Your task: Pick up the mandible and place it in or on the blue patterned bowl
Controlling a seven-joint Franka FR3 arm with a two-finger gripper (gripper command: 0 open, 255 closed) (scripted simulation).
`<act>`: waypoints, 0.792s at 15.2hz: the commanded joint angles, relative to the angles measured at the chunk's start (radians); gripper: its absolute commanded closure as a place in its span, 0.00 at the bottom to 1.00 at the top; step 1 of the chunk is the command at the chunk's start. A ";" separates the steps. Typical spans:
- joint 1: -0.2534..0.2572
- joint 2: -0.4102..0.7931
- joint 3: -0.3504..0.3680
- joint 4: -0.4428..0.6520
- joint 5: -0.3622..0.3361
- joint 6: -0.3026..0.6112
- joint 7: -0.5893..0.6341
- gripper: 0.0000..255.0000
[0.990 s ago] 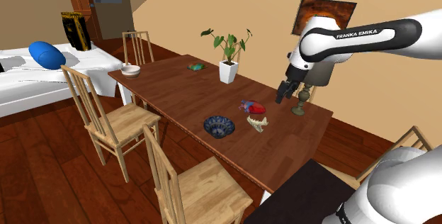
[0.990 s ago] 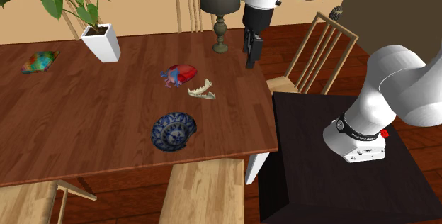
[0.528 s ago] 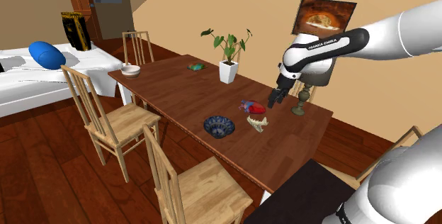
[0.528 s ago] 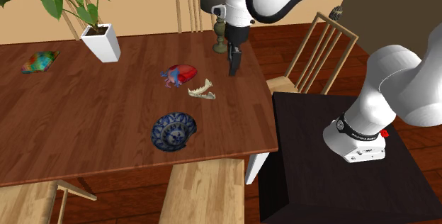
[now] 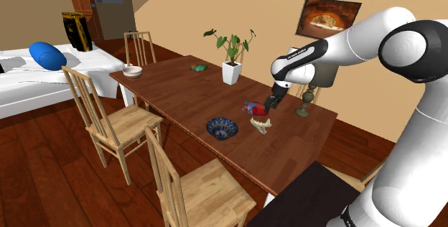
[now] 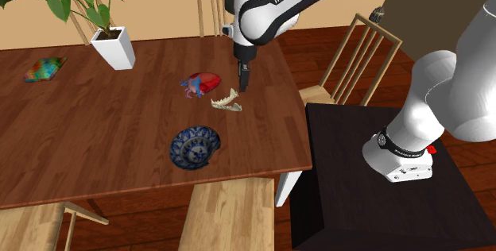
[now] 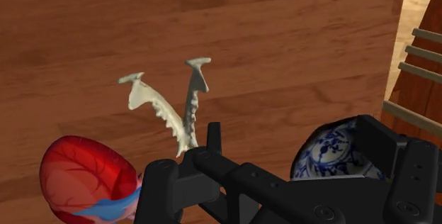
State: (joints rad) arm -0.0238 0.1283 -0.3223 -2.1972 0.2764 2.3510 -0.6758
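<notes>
Lowered since a second ago, your gripper (image 6: 243,87) hovers just above the pale mandible (image 7: 192,105); open or closed, you cannot tell.

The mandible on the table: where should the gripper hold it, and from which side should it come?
Probably at the narrow front of the mandible, where its two toothed branches meet, coming from straight above. It lies flat on the table, and the branches spread wide at the other end.
</notes>
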 commanded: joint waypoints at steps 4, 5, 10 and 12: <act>-0.044 0.201 0.023 0.144 0.110 0.031 -0.113 0.00; -0.056 0.242 0.030 0.178 0.127 0.034 -0.131 0.00; -0.119 0.444 0.071 0.369 0.190 0.030 -0.198 0.00; -0.143 0.525 0.086 0.456 0.205 0.021 -0.213 0.00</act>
State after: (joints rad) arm -0.1509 0.6097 -0.2446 -1.7843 0.4710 2.3738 -0.8748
